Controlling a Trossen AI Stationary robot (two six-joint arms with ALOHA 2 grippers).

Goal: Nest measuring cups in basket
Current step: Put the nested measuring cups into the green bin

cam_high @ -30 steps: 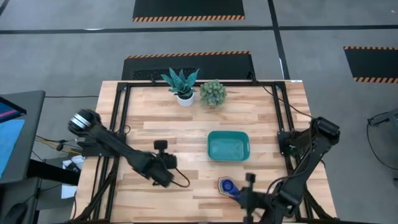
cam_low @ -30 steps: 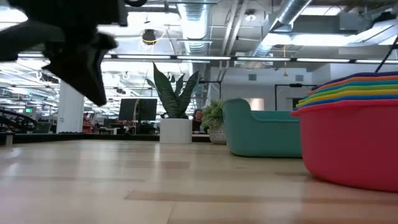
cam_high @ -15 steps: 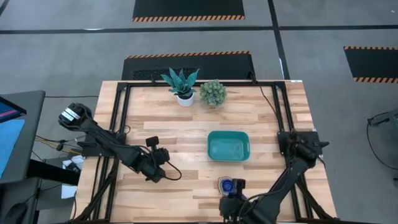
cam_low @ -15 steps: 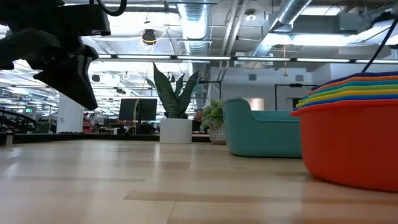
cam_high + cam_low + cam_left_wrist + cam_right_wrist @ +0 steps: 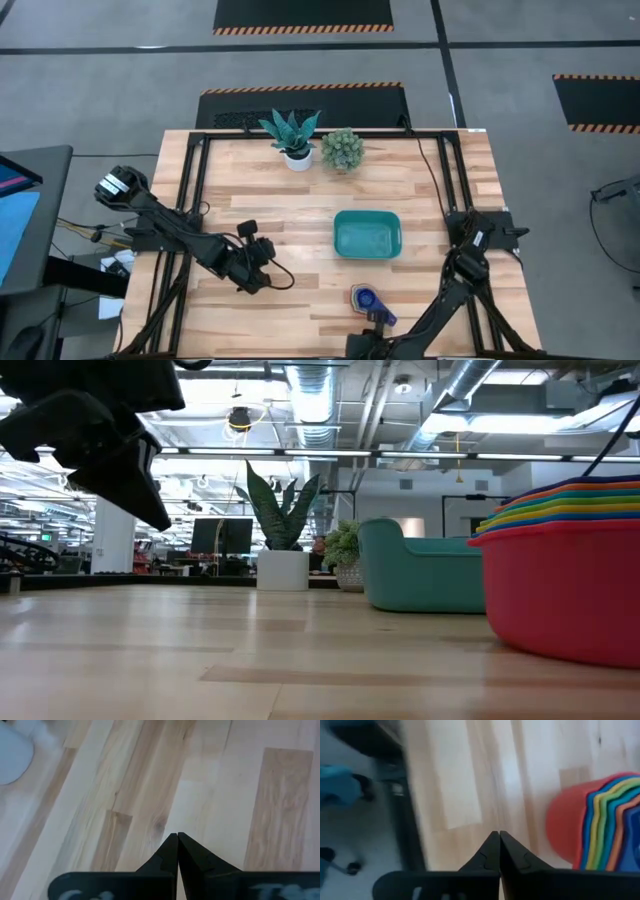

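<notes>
High view — measuring cups (image 5: 366, 298) nested outside the basket (image 5: 367, 235); both pincers pressed together, seemingly empty.

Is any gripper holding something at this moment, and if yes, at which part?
Nothing is held. The left gripper and the right gripper are both shut on nothing; the measuring cups stand nested on the table, untouched.

Measuring cups (image 5: 565, 575): red outermost, then yellow, green, blue rims; basket (image 5: 367, 236) teal; table (image 5: 290, 200) pale striped wood.
</notes>
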